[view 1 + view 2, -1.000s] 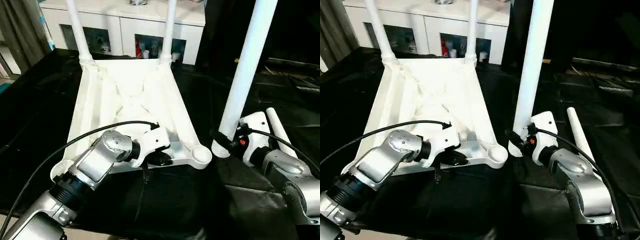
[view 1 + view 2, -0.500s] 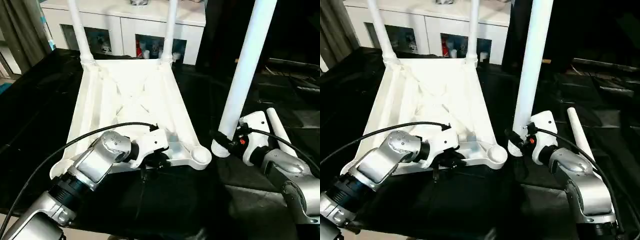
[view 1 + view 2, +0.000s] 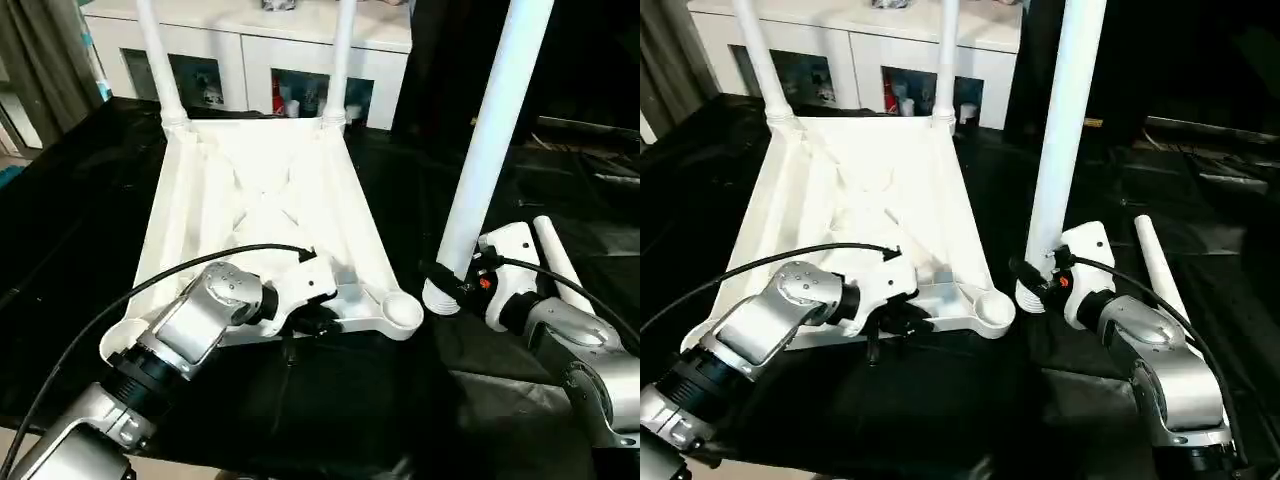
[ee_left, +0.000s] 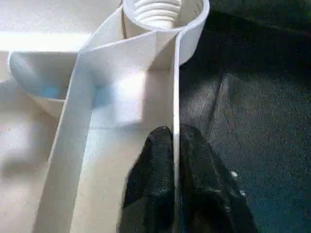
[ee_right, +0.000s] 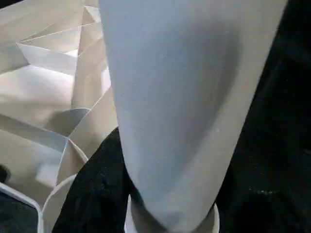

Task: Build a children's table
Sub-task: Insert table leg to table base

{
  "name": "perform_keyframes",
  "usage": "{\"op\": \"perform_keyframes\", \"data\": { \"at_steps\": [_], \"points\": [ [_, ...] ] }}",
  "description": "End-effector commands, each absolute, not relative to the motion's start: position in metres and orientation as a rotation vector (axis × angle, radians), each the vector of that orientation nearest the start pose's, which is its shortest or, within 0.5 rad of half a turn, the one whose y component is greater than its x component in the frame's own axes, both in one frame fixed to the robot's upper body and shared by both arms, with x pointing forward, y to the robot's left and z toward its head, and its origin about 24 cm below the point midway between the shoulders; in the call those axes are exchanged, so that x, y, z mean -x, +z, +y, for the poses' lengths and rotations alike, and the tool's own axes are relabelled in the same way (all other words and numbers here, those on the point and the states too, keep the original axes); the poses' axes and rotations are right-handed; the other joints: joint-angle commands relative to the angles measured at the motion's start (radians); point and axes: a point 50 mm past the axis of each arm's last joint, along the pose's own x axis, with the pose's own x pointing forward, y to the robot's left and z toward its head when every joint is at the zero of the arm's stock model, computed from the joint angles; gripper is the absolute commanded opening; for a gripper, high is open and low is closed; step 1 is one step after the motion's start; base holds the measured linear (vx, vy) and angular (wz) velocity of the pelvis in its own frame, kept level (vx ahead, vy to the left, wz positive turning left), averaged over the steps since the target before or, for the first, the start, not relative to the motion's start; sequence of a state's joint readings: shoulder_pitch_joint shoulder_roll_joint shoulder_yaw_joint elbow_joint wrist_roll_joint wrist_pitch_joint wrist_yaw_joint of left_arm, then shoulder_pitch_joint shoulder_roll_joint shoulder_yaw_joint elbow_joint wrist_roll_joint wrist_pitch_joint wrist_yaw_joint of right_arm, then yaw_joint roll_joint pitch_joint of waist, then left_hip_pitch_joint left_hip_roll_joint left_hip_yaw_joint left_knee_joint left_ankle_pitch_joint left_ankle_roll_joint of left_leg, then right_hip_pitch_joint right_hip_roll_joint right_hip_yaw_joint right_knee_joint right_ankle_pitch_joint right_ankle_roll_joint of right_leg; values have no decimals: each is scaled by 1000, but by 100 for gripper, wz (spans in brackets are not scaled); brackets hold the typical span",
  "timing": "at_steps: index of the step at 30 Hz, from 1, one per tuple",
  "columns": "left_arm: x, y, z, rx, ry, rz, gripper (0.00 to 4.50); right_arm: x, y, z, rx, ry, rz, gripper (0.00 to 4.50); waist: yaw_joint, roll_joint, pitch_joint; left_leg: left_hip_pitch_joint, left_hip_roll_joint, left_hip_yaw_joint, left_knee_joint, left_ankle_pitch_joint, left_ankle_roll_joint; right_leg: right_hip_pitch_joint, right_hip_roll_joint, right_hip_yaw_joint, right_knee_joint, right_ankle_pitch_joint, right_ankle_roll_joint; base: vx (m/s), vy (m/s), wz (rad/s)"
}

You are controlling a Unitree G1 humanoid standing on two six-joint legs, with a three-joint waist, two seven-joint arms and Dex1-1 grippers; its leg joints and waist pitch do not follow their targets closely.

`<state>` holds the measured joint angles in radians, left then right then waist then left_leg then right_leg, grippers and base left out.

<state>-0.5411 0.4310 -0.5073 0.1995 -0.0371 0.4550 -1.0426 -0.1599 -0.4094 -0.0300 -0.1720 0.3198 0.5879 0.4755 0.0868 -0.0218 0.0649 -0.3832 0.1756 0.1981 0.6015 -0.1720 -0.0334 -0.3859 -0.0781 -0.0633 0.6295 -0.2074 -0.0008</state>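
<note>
the children's table (image 3: 265,200) lies upside down at frame centre on the black tabletop (image 3: 70,200). the left end effector (image 4: 175,145) pinches its near rim; the right end effector (image 3: 447,283) grips an upright leg (image 3: 490,150). a tilted leg could miss the corner socket (image 3: 402,310) or cross-thread.

table top (image 3: 262,190): smooth white plastic | cloth (image 3: 70,210): black, glossy | forearms (image 3: 190,325): silver metal
</note>
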Motion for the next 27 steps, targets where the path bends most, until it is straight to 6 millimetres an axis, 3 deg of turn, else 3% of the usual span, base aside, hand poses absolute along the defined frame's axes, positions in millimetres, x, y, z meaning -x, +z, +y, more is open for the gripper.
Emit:
{"op": "perform_keyframes", "data": {
  "at_steps": [1,8,11,12,15,20,21,27],
  "points": [
    [-290,60,100,-500,-1329,554,5,-274,93,-187,28,528,250,191,2,-3,-67,24,58,-32,-76,-217,-20,33,-79,54,-87,-236,-176,0,0,0],
    [-290,66,101,-455,-1363,495,0,-275,110,-173,-192,694,180,191,3,-3,-70,23,59,-30,-74,-185,-3,35,-77,53,-81,-177,-196,0,0,0],
    [-288,67,100,-436,-1417,455,0,-269,101,-163,-185,812,255,191,5,-3,-70,23,60,-29,-74,-176,0,35,-77,53,-78,-156,-200,0,0,0],
    [-288,66,101,-442,-1420,454,0,-270,95,-162,-164,805,281,191,4,-11,-69,22,59,-28,-75,-176,-3,36,-76,52,-81,-165,-197,0,0,0],
    [-289,66,102,-446,-1408,452,0,-273,88,-163,-150,781,307,191,7,-7,-68,26,60,-28,-75,-192,-17,31,-81,53,-83,-210,-196,0,0,0],
    [-292,66,104,-436,-1385,439,0,-273,86,-161,-156,794,331,191,7,-10,-66,25,60,-29,-77,-202,-21,31,-82,54,-86,-244,-178,0,0,0],
    [-293,66,104,-436,-1384,438,0,-273,86,-161,-157,800,336,191,7,-6,-67,24,60,-30,-76,-204,-23,31,-83,54,-86,-247,-177,0,0,0],
    [-296,63,107,-436,-1373,447,0,-267,82,-164,-132,838,392,191,7,-9,-65,24,59,-30,-77,-218,-23,32,-82,54,-92,-287,-164,0,0,0]
  ]
}}
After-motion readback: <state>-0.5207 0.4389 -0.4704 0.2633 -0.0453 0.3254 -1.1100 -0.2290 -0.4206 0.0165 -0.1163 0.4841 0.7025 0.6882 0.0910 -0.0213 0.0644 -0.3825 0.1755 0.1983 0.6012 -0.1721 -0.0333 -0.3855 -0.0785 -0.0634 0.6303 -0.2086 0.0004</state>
